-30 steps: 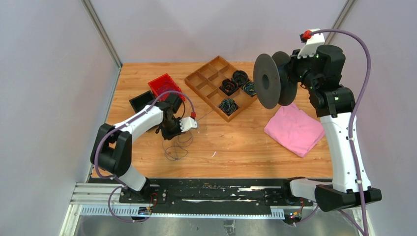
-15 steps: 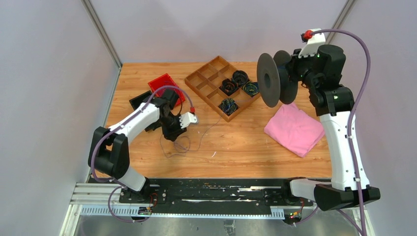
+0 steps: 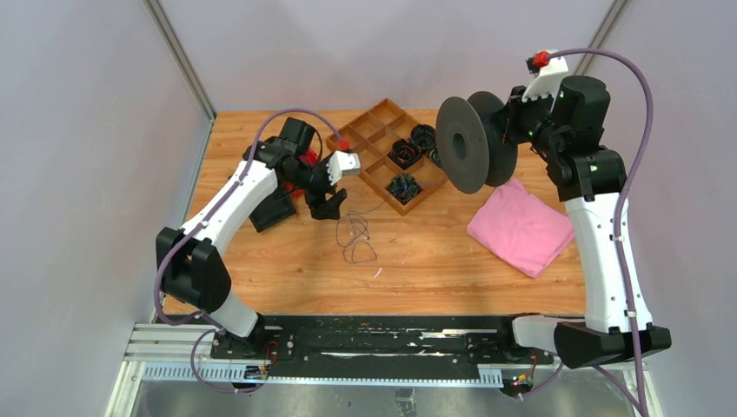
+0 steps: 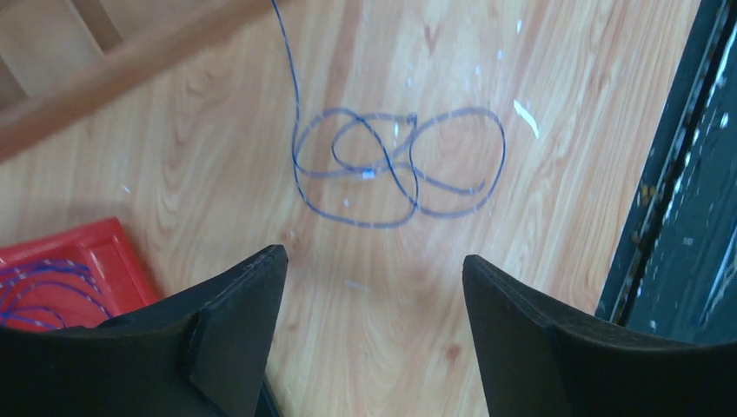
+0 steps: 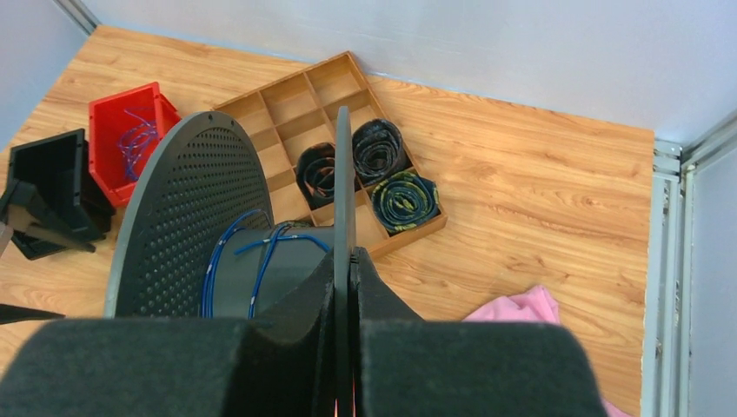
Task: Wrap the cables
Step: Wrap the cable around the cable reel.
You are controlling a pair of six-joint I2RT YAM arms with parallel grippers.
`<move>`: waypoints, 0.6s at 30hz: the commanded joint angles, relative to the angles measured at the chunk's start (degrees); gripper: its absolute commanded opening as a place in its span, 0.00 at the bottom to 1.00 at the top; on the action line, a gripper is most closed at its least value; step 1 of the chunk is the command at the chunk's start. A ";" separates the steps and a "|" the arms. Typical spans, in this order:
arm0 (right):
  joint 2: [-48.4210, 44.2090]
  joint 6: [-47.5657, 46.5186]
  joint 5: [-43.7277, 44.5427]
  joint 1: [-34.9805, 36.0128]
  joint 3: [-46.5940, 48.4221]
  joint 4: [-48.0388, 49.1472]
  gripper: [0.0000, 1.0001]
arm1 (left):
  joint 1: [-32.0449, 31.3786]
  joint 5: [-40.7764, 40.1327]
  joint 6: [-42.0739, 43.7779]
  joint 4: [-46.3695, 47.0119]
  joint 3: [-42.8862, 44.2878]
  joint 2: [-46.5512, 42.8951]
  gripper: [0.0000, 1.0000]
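On the surface (image 3: 452,261), a cable (image 4: 391,171) is lying coiled below our left end effector (image 4: 374,269), which is gaping empty; our right end effector (image 5: 344,261) is clamping the spool (image 5: 187,208).

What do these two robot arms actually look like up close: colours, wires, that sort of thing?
The left arm and right arm are white links between chunky black joints. A mauve hose loops outside each, ending at a red cap. The left gripper and right gripper have broad matte-black fingers.
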 commanded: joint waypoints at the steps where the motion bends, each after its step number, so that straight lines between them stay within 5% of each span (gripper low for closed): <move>1: -0.43 2.27 -3.42 0.63 3.19 2.54 0.01 | -0.08 7.09 -7.59 7.64 1.79 1.43 0.80; 6: 0.58 3.92 -5.21 0.81 4.84 1.76 0.01 | -4.95 7.82 -16.50 27.04 -3.31 0.62 0.82; 10: 1.29 5.68 -6.71 0.94 6.77 0.74 0.01 | -8.53 8.67 -24.53 51.10 -10.94 1.62 0.85; 18: 1.27 5.89 -4.77 1.93 8.62 -1.50 0.01 | -13.81 6.21 -30.12 56.91 -0.74 17.74 0.88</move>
